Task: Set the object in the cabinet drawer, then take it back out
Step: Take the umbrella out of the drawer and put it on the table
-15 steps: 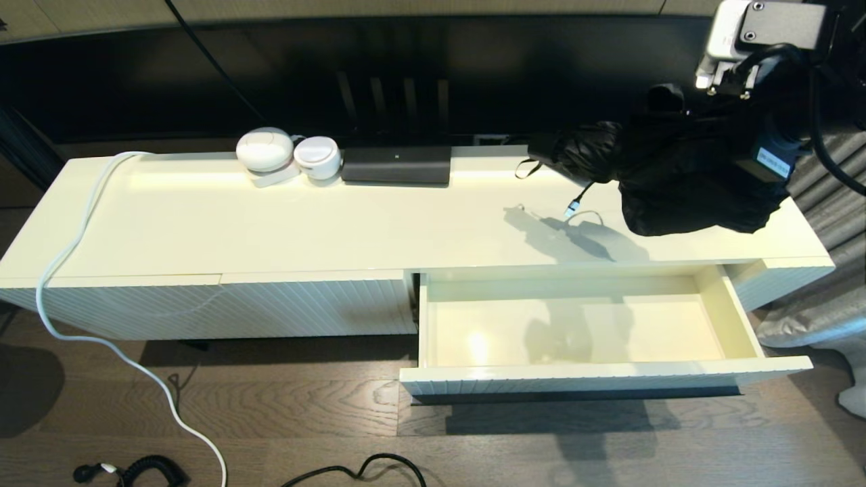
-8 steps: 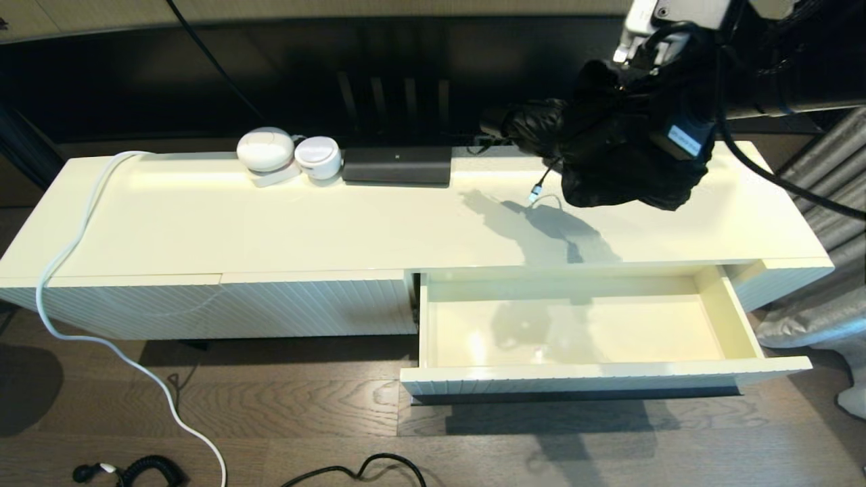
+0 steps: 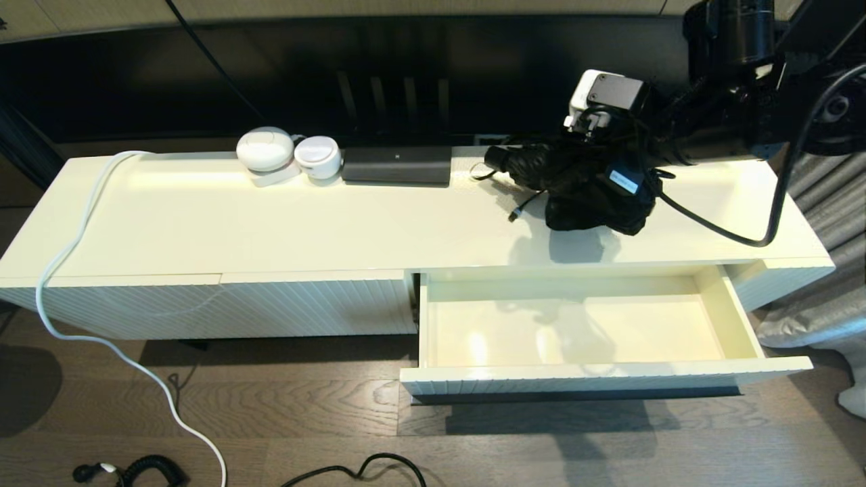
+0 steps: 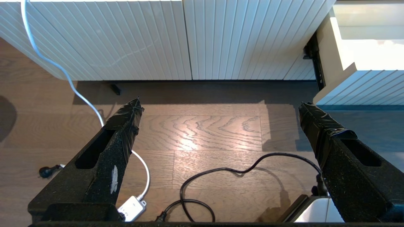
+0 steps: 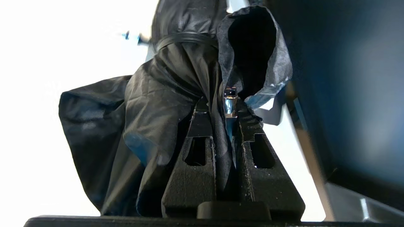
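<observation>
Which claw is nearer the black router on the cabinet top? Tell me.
The right. The right claw, shut on a black cloth bundle, moves above the cabinet top beside the router. The left claw hangs open over the floor, below the cabinet front.

A long cream cabinet top (image 3: 304, 223) spans the middle of the head view. At its back edge, left of centre, sit two round white devices (image 3: 265, 149) and (image 3: 318, 157), touching each other, with a flat black box (image 3: 396, 164) just beside them to the right. A white cable (image 3: 74, 250) runs from the top's upper left corner, over the left end and down across the wooden floor (image 3: 304, 419) to the bottom edge. A ribbed white front (image 3: 223, 308) without a handle fills the lower left of the cabinet. At the bottom left lies a coiled black cord (image 3: 145, 468); a black cable (image 3: 369, 468) loops at bottom centre. Grey curtain folds (image 3: 822, 203) hang at the right edge.
</observation>
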### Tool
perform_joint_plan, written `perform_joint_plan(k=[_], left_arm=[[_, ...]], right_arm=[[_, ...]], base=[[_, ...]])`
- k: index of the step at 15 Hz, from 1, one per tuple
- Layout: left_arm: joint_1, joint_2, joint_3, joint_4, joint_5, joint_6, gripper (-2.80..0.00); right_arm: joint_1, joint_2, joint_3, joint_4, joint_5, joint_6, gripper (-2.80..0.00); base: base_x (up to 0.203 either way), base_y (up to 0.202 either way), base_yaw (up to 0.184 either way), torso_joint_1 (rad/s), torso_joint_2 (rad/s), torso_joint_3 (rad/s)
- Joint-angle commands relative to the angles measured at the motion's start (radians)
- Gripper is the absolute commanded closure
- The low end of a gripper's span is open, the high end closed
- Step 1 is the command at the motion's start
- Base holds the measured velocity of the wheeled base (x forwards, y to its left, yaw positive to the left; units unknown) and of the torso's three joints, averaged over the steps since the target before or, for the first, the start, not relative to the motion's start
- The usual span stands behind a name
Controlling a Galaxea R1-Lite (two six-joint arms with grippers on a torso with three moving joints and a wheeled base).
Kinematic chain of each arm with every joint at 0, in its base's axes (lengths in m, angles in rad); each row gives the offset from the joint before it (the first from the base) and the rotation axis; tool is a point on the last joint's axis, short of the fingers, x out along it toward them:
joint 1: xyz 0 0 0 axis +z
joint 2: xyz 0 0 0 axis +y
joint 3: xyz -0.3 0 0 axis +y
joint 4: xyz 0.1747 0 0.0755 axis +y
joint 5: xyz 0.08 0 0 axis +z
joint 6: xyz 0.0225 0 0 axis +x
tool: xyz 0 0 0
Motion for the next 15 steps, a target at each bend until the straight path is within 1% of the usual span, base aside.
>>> perform_joint_plan(k=[1,6,11,12,15], left_arm=[[0.000,0.000,0.000,0.000,0.001,-0.001,-2.80],[0.000,0.000,0.000,0.000,0.001,-0.001,-2.80],[0.001,0.000,0.000,0.000,0.001,-0.001,-2.80],[0.000,0.000,0.000,0.000,0.001,-0.001,-2.80],[0.000,0.000,0.000,0.000,0.001,-0.001,-2.80]], right_arm=[[-0.043,0.041,0.005,0.000,0.010,-0.006,0.00],[-0.116,0.042,0.062,-0.001,0.054,-0.012,0.00],[-0.119,0.039,0.091,-0.002,0.056,-0.014,0.00],[-0.119,0.036,0.109,-0.001,0.057,-0.015,-2.80],[-0.118,0.025,0.115,0.000,0.056,-0.017,-2.80]], base=[[0.000,0.000,0.000,0.000,0.00,0.000],[0.000,0.000,0.000,0.000,0.00,0.000],[0.000,0.000,0.000,0.000,0.00,0.000],[0.000,0.000,0.000,0.000,0.00,0.000],[0.000,0.000,0.000,0.000,0.00,0.000]])
